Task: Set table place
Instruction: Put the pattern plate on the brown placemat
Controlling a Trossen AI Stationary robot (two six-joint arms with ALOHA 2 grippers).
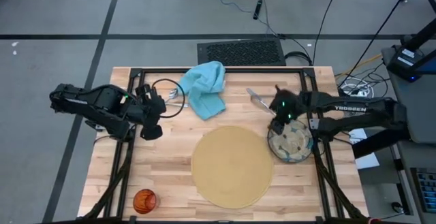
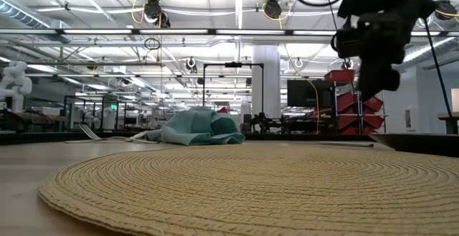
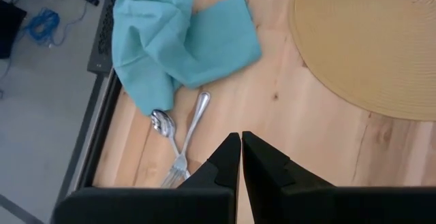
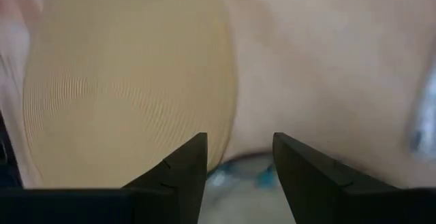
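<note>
Right hand (image 1: 278, 123), fingers spread, hovers over the bowl (image 1: 291, 143) at the mat's (image 1: 231, 166) edge. Left hand (image 3: 241, 157), fingers pressed together, waits near the fork (image 3: 185, 152). Risk: a shallow rim grip could tip the bowl off the counter (image 1: 170, 156).

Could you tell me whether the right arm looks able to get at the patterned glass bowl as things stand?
Probably yes: the right gripper hangs open just over the rim of the patterned glass bowl, beside the round tan woven mat, with nothing between them.
</note>
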